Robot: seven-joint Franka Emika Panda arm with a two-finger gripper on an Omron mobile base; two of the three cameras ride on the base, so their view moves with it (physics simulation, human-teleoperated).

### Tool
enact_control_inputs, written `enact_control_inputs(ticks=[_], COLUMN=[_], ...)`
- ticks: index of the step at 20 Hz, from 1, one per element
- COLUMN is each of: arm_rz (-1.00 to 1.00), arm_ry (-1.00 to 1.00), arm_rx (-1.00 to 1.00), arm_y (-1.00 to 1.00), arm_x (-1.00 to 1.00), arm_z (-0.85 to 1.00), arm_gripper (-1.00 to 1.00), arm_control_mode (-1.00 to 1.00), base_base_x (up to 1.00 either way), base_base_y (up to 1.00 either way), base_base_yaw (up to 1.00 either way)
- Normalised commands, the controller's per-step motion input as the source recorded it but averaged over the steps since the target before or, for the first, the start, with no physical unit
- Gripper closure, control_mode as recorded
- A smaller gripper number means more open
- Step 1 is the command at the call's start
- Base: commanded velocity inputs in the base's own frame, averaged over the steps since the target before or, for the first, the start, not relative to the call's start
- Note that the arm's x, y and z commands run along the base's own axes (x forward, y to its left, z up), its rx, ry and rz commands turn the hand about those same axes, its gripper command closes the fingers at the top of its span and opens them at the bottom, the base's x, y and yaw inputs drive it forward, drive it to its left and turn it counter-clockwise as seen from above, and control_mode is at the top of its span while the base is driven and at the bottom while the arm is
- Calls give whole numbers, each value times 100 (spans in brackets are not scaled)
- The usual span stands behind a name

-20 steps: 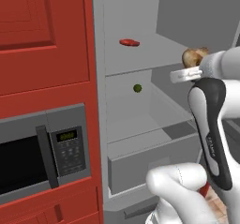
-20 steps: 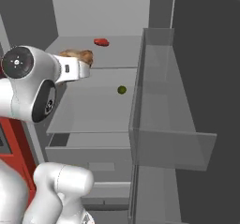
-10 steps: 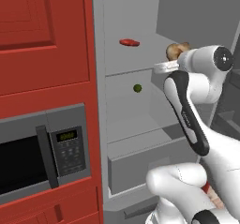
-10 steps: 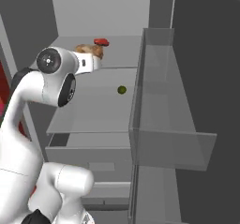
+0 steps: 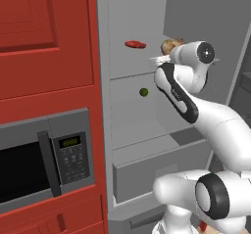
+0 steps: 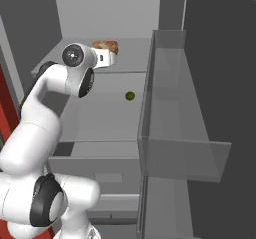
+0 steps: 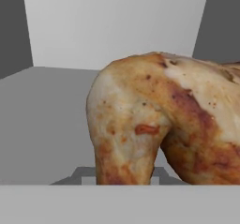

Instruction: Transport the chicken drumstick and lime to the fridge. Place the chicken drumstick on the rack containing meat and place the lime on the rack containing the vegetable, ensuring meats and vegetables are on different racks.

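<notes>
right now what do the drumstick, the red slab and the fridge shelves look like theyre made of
Chicken drumstick: looks like roasted meat, with mottled golden-brown, blotchy skin and a slight sheen. It is a rendered texture.
Meat: flat, uniformly red slab, probably raw; too small to show any grain.
Rack containing meat and rack containing the vegetable: smooth, matte pale grey, like plastic or painted metal; the look leaves it open.
</notes>
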Motion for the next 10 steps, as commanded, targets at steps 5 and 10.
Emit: enact_control_inputs(ticks=[5, 10], arm_rz=[0, 0], arm_ry=[8, 11], arm_rx=[0, 0], arm_y=[-2, 0], arm_x=[82, 63], arm_z=[-2, -23], arm_gripper=[100, 100], arm_control_mode=[-100, -100], base_base_x=[0, 0], base_base_y=[0, 0], base_base_yaw=[0, 0])
